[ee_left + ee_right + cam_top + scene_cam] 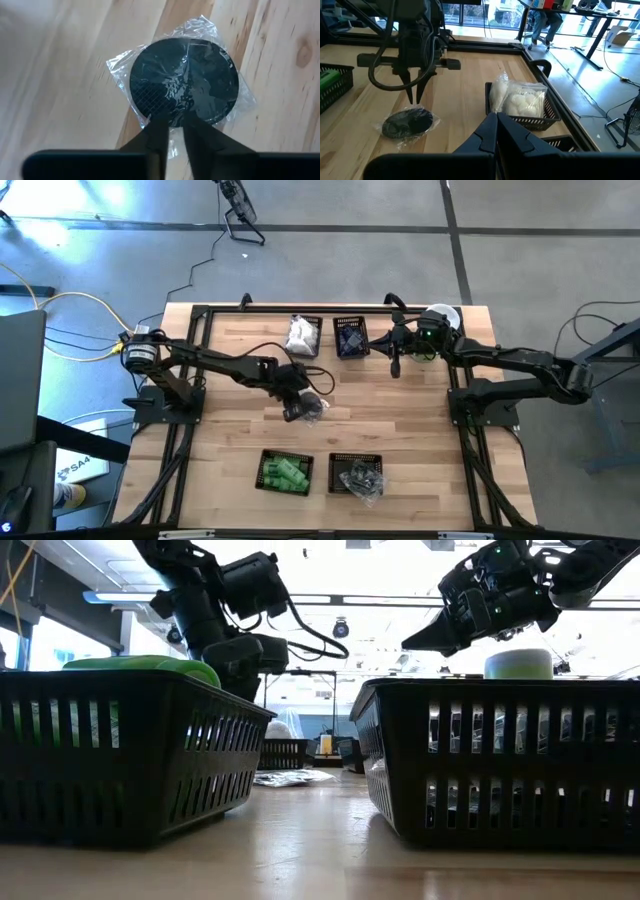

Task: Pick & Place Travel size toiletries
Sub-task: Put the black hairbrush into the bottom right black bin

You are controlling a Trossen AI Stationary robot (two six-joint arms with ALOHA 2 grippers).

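A dark round disc in clear crinkly wrap (184,82) lies flat on the wooden table (420,430) near its middle, also visible in the right wrist view (407,122). My left gripper (176,122) points steeply down at the disc's edge. Its fingers are open by only a narrow gap and its tips (416,101) are just over the wrap. My right gripper (495,117) hangs shut and empty above the table's far right part (395,365). My left gripper stands from above, slanting down, over the edge of the disc's wrap (172,135). I cannot tell whether its fingertips touch the wrap. The disc lies flat on the table.
Two black mesh baskets stand at the far edge, one with white packets (303,335) and one with dark blue pieces (351,337). Two more stand at the near edge, one with green bottles (285,472) and one with clear-wrapped dark bits (357,477). A pale-green cylinder with white lid (440,315) stands far right.
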